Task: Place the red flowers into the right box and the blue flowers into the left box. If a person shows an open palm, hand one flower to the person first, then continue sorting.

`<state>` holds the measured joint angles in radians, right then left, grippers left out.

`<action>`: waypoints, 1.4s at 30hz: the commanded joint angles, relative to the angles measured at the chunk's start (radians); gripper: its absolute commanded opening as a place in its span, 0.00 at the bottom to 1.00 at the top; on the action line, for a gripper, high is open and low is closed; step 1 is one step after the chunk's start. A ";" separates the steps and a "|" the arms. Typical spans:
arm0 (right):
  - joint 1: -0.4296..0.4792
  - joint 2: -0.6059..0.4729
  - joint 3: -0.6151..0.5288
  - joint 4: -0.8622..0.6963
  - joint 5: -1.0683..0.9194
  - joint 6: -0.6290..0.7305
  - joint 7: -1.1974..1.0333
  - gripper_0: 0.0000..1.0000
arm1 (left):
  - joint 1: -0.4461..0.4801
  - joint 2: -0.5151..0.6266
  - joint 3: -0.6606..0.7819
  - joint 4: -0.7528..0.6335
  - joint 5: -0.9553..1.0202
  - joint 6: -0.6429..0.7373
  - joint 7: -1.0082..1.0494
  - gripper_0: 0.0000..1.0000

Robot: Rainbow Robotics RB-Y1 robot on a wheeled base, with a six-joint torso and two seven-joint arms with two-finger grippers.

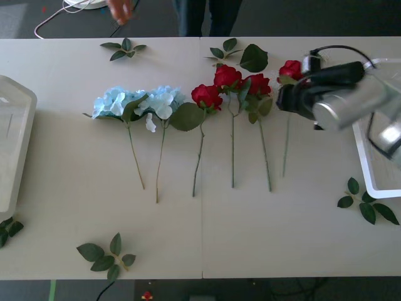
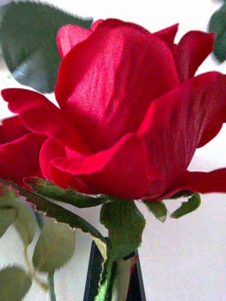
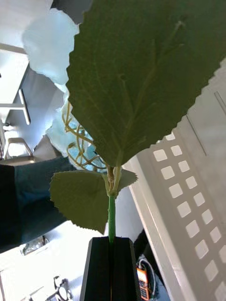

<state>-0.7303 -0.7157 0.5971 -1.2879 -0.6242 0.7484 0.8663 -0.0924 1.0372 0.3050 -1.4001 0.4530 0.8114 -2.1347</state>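
Observation:
Three red flowers (image 1: 227, 76) and two blue flowers (image 1: 119, 101) lie in a row across the middle of the table. A fourth red rose (image 1: 291, 68) lies at the right end of the row. My right gripper (image 1: 286, 98) is down on it, its black fingers (image 2: 94, 277) shut on the green stem just under the bloom (image 2: 122, 108). My left gripper (image 3: 111, 270) is shut on the stem of another blue flower (image 3: 49, 44), held up in the air with its broad leaf (image 3: 141, 70) in front. The left box (image 1: 14, 147) and the right box (image 1: 374, 179) sit at the table's side edges. A person's hand (image 1: 120, 9) is blurred at the far edge; I cannot tell whether its palm is open.
Loose green leaf sprigs lie near the far edge (image 1: 123, 49), by the roses (image 1: 243, 55), at the near left (image 1: 106, 256), beside the right box (image 1: 366, 204) and by the left box (image 1: 6, 229). A white cable (image 1: 56, 14) lies on the floor beyond the table.

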 commanded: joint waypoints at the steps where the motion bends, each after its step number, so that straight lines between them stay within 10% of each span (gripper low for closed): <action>1: 0.154 -0.146 -0.134 -0.246 -0.009 -0.041 0.026 0.00 | 0.014 -0.022 0.000 0.001 -0.020 -0.024 0.071 0.00; 10: 0.319 -0.195 -0.238 -0.505 0.069 -0.336 0.051 0.00 | 0.014 -0.029 0.000 0.000 0.006 -0.026 0.087 0.00; 42: -0.024 0.071 -0.177 -0.528 0.271 -0.725 0.071 0.00 | 0.014 -0.029 0.000 0.000 0.006 -0.026 0.087 0.00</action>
<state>-0.7044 -0.6707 0.4111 -1.7865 -0.3696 0.0475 0.9188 -0.0924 1.0128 0.3048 -1.3971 0.4518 0.7992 -2.1167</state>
